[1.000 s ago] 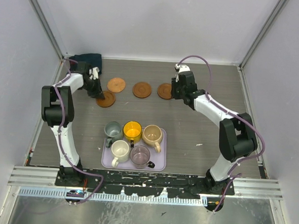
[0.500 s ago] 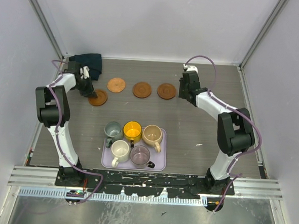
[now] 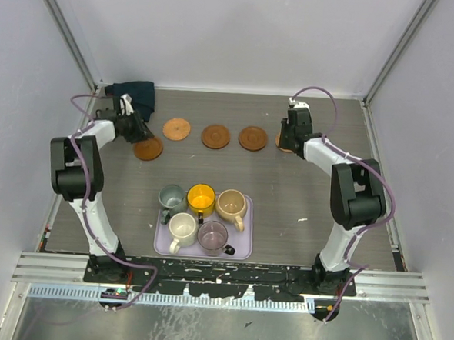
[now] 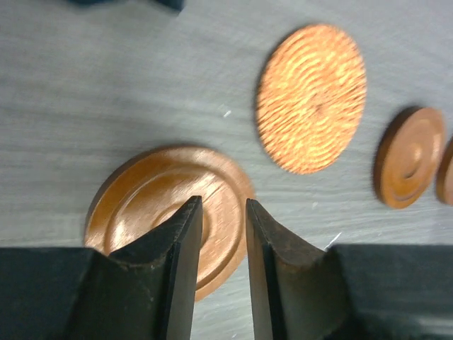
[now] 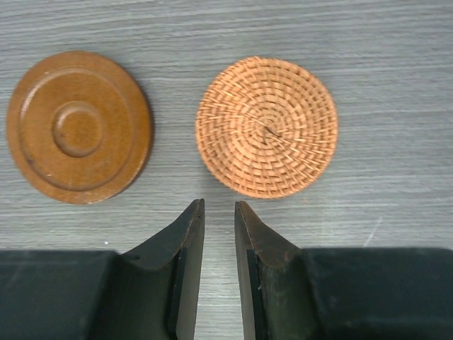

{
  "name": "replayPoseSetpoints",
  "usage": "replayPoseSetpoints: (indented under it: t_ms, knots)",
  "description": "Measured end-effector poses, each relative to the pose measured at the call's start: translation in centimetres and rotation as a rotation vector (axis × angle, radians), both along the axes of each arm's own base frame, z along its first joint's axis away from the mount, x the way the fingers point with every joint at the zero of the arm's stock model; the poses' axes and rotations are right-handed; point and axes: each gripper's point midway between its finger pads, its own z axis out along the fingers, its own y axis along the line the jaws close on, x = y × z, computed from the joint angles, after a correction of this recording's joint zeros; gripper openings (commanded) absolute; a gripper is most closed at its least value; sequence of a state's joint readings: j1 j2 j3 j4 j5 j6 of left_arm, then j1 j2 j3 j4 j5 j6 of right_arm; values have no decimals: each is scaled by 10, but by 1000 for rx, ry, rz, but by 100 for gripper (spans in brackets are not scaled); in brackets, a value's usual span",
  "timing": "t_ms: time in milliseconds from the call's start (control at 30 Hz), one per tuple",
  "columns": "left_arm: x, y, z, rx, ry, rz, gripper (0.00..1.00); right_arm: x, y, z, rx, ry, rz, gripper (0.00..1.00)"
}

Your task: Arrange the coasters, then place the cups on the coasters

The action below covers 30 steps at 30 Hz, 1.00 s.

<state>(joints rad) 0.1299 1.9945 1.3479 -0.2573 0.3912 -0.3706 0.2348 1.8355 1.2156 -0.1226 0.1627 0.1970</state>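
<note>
Five coasters lie in a row across the far half of the table. My left gripper hovers over the far edge of the leftmost wooden coaster, jaws slightly open and gripping nothing. Beyond it are a woven coaster and two wooden ones. My right gripper is narrowly open and empty, just short of a woven coaster that it partly hides from above. Five cups stand together: grey-green, yellow, tan, cream and mauve.
The cups sit on a lavender tray near the table's front middle. A dark cloth lies bunched in the far left corner, close behind my left gripper. Grey walls enclose the table on three sides.
My left gripper slid the leftmost coaster a little to the left, then parted its jaws off it. My right gripper moved right, past the fourth coaster to the woven one.
</note>
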Motion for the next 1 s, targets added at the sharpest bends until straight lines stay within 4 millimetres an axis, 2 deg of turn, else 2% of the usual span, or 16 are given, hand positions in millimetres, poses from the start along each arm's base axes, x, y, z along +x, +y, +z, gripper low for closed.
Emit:
replayPoseSetpoints:
  t_ms: [67, 100, 200, 300, 367, 500, 600, 667, 800, 1000]
  knots:
    - [10, -5, 14, 0, -62, -3, 38, 2, 9, 2, 20, -10, 29, 31]
    - [16, -10, 24, 2, -102, -12, 44, 3, 14, 3, 28, -15, 45, 32]
    - [33, -35, 47, 7, -201, -65, 56, 8, 29, 5, 28, -30, 87, 33]
    - [45, -67, 67, 16, -275, -135, 59, 14, 50, 8, 12, -50, 141, 34]
    - [52, -88, 78, 46, -326, -189, 66, 16, 61, 10, 2, -62, 168, 34]
    - [65, -118, 88, 147, -384, -263, 65, 20, 76, 10, -3, -72, 200, 34]
    - [73, -133, 85, 203, -390, -295, 63, 21, 75, 7, -6, -67, 199, 34]
    - [77, -136, 77, 252, -373, -303, 62, 23, 74, 6, -8, -67, 196, 34]
    - [78, -127, 54, 386, -296, -309, 62, 26, 72, 5, -13, -68, 187, 34]
    - [68, -113, 25, 516, -186, -316, 61, 30, 72, 1, -15, -67, 185, 34]
